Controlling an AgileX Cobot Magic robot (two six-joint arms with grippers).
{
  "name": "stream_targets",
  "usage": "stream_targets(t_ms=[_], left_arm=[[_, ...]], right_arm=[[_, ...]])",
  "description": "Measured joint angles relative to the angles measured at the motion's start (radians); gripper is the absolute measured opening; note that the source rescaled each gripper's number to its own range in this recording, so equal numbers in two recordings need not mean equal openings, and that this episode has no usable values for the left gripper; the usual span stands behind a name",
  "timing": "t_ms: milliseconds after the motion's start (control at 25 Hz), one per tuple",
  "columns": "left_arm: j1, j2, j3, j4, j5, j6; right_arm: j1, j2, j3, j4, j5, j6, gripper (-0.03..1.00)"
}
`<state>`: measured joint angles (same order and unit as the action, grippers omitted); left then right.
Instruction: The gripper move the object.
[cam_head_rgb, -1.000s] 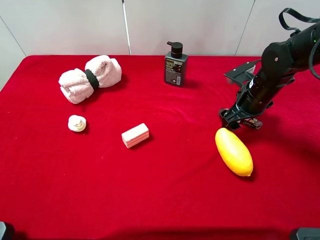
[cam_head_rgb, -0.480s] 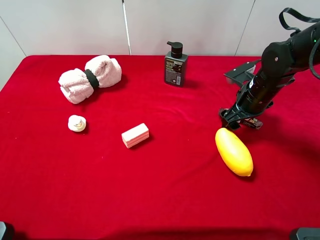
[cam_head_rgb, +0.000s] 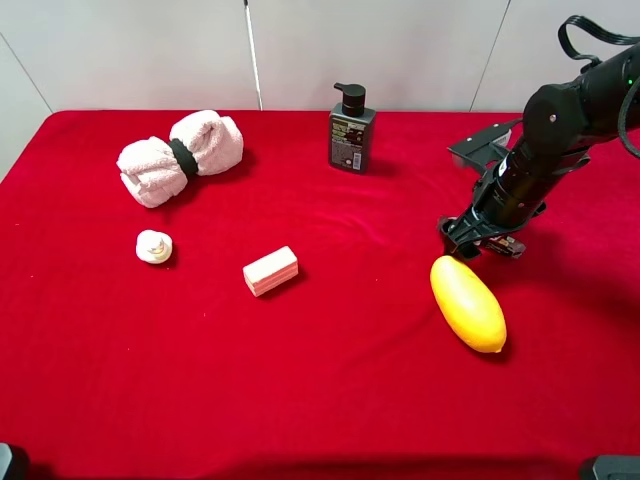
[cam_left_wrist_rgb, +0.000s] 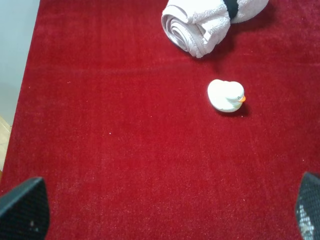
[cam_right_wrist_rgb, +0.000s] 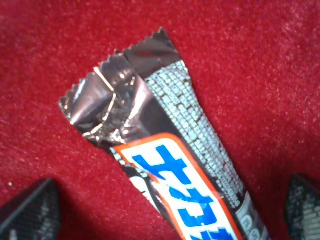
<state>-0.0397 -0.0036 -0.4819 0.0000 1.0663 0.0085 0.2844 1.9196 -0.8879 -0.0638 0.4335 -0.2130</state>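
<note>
My right gripper (cam_head_rgb: 478, 240) hangs low over the red bench (cam_head_rgb: 330, 400), just beside the far end of the yellow fruit (cam_head_rgb: 467, 303). Its wrist view shows both dark fingertips (cam_right_wrist_rgb: 27, 212) spread wide, gripping nothing. The candy bar (cam_right_wrist_rgb: 170, 165) lies flat on the cloth between them, with a brown crimped wrapper and a white label with blue letters and a red edge. I cannot tell whether either fingertip touches it. My left gripper (cam_left_wrist_rgb: 165, 207) is also spread wide with nothing in it, above the cloth near a small white duck (cam_left_wrist_rgb: 226, 95) and a rolled pink towel (cam_left_wrist_rgb: 195, 25). A pink block (cam_head_rgb: 270, 270) and 1 dark pump bottle (cam_head_rgb: 351, 128) sit well apart from my right gripper
</note>
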Motion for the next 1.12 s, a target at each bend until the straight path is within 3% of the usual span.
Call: stream_targets(t_ms=[240, 680, 1120], left_arm=[[0.000, 0.000, 0.000, 0.000, 0.000, 0.000], [0.000, 0.000, 0.000, 0.000, 0.000, 0.000], [0.000, 0.000, 0.000, 0.000, 0.000, 0.000]], right_arm=[[0.000, 0.000, 0.000, 0.000, 0.000, 0.000, 0.46], [0.000, -0.002, 0.000, -0.002, 0.000, 0.000, 0.04], [0.000, -0.003, 0.000, -0.006, 0.013, 0.000, 0.03]])
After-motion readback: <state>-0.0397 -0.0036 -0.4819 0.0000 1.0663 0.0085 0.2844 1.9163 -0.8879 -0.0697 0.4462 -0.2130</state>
